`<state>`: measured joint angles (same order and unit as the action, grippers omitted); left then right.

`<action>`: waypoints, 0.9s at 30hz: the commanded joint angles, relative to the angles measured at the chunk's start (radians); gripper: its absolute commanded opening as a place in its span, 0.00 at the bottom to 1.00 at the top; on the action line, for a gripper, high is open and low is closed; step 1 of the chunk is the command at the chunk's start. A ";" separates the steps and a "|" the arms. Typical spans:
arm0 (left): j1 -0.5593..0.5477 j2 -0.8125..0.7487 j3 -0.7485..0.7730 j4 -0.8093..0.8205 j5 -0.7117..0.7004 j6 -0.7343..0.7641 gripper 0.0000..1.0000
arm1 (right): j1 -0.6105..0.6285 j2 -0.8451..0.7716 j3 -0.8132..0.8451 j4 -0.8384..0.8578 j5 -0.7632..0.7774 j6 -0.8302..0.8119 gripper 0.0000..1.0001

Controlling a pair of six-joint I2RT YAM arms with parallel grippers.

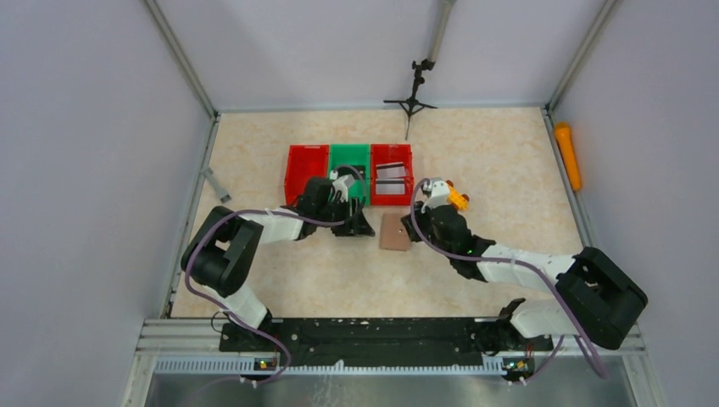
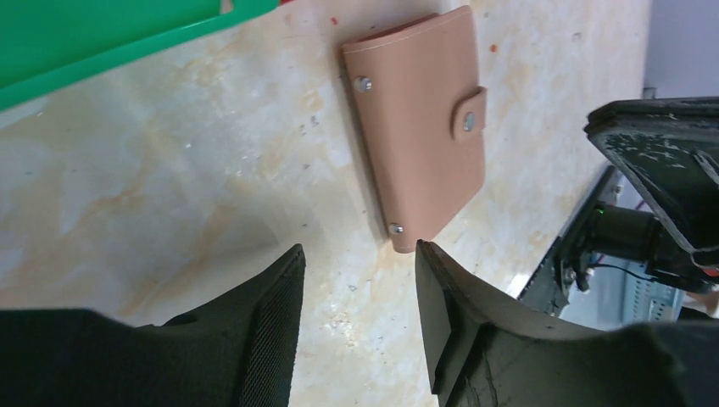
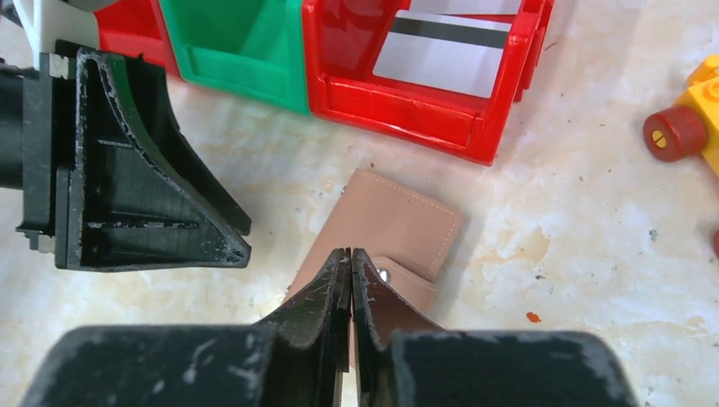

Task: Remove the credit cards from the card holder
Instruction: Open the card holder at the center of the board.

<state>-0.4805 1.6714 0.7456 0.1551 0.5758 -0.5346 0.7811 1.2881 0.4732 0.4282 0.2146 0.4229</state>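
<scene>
The card holder [image 2: 420, 127] lies lengthwise just ahead of the left gripper [image 2: 358, 250], jaws parted; the right gripper [image 3: 345, 253], fingers together on nothing, hovers over it

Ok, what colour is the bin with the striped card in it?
Red; the bin and its card show best in the right wrist view.
</scene>
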 commanded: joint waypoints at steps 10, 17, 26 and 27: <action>0.005 -0.009 0.016 0.054 0.030 -0.005 0.55 | -0.052 0.121 0.121 -0.136 0.023 0.076 0.47; 0.005 0.001 0.029 0.026 0.018 0.002 0.52 | -0.055 0.203 0.181 -0.232 0.060 0.097 0.38; 0.004 0.011 0.040 0.004 0.013 0.013 0.51 | -0.071 0.310 0.237 -0.281 -0.042 0.104 0.19; 0.005 0.010 0.042 0.003 0.015 0.013 0.51 | -0.075 0.312 0.238 -0.273 -0.061 0.104 0.11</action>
<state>-0.4759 1.6783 0.7536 0.1543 0.5934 -0.5438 0.7223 1.5627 0.6785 0.1753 0.2276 0.5198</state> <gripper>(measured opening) 0.512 0.226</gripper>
